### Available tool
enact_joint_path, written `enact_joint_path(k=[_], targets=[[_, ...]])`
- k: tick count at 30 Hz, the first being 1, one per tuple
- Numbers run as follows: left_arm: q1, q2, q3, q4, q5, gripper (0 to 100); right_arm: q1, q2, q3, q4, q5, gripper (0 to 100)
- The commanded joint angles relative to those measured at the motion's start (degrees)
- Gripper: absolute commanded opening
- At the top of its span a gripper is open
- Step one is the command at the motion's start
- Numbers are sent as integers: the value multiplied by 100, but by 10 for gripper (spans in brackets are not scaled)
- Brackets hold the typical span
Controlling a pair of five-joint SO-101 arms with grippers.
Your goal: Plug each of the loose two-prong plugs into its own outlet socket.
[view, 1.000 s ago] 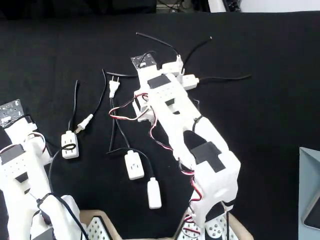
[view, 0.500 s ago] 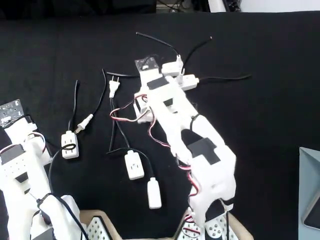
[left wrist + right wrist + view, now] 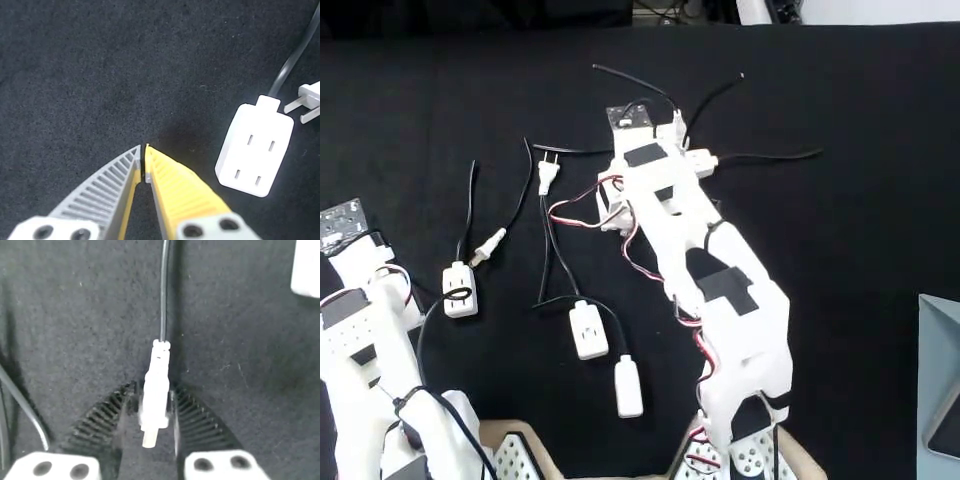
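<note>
Currently one white two-prong plug (image 3: 155,390) sits pinched between the fingers of the right pincer (image 3: 152,390). Its black cord (image 3: 163,290) runs away over the black bench (image 3: 75,315). In the high view the right arm is extended to the far middle of the bench, just beside a far socket (image 3: 698,162). To the left of that arm lie a loose plug (image 3: 548,177) and a second loose plug (image 3: 488,246). The second one is near a left socket (image 3: 460,290). A middle socket (image 3: 588,330) lies nearer the front. The left pincer (image 3: 145,150) is pressed together over bare bench, near the left socket.
</note>
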Motion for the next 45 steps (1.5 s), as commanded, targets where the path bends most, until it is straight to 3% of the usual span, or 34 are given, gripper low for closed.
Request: enact_joint_path(k=[1, 17, 21, 25, 34, 40, 45], targets=[[-40, -123, -22, -105, -53, 33, 70, -40, -312, 9, -88, 105], [-22, -123, -22, -105, -53, 33, 88, -66, -312, 18, -316, 102], [-22, -123, -22, -105, -53, 33, 79, -84, -347, 9, -308, 8], [-22, -123, -13, -105, -53, 33, 35, -347, -435, 299, -290, 11], [180, -123, -84, -132, -53, 33, -343, -2281, 171, 1037, -273, 11], [620, -123, -400, -176, -9, 30, -791, -3890, 1279, 1011, 18, 11], [1156, -123, -673, -167, 149, 30, -870, -5288, 2404, 273, 308, 11]])
